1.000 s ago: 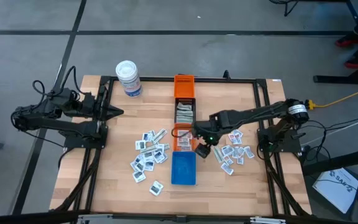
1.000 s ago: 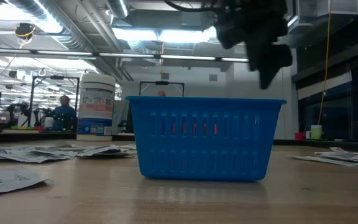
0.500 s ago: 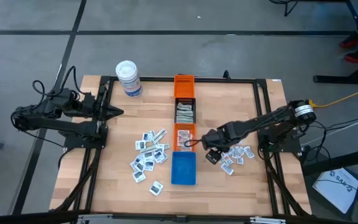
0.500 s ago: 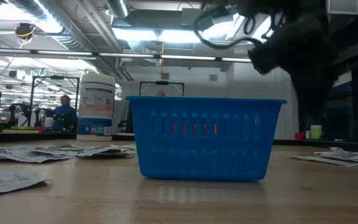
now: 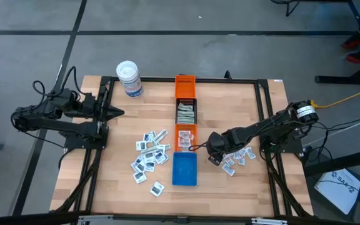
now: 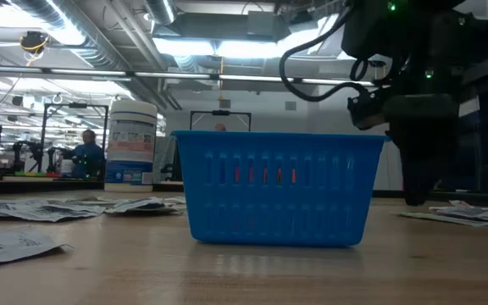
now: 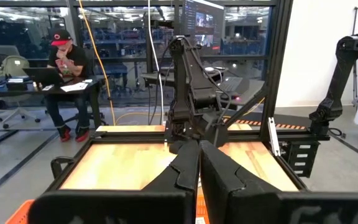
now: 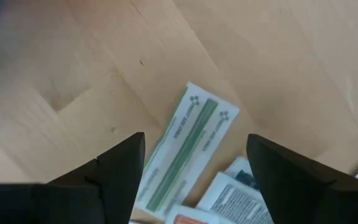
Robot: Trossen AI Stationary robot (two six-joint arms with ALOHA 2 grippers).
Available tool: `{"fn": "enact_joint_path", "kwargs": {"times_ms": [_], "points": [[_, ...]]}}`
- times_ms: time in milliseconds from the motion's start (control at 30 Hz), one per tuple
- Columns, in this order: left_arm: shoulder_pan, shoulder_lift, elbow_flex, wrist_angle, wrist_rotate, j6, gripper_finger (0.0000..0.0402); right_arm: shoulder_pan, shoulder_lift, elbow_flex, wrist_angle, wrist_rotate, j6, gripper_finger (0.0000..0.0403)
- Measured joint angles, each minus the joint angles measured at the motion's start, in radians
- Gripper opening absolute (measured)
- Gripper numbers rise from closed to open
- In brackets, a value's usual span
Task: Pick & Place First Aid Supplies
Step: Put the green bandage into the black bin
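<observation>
Since a second ago the right gripper (image 5: pixel 215 154) has swung away from above the orange bin (image 5: pixel 184 137) and dropped toward 3 o'clock of the blue bin (image 5: pixel 184 169), at the near edge of the right-hand scatter of packets (image 5: pixel 237 153). Its jaws stand wide apart, empty. Between them, straight ahead on the table, lies a pale green strip (image 8: pixel 188 147), long axis slanted roughly 1 to 7 o'clock in the wrist view, skewed to the jaw gap. The left gripper (image 5: pixel 119 113), closed, waits at the table's 9 o'clock edge, far off
</observation>
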Motion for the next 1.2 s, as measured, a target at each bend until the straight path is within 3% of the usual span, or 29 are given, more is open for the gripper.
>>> {"fn": "enact_joint_path", "kwargs": {"times_ms": [467, 900, 1200], "points": [[0.000, 0.000, 0.000, 0.000, 0.000, 0.000, 0.0012, 0.000, 0.088, 0.005, 0.036, -0.030, -0.023, 0.0271], [0.000, 0.000, 0.000, 0.000, 0.000, 0.000, 0.0008, -0.001, 0.092, 0.030, 0.010, -0.050, 0.028, 0.0118], [0.000, 0.000, 0.000, 0.000, 0.000, 0.000, 0.0012, -0.021, 0.088, 0.043, -0.001, -0.084, 0.021, 0.0073]]}}
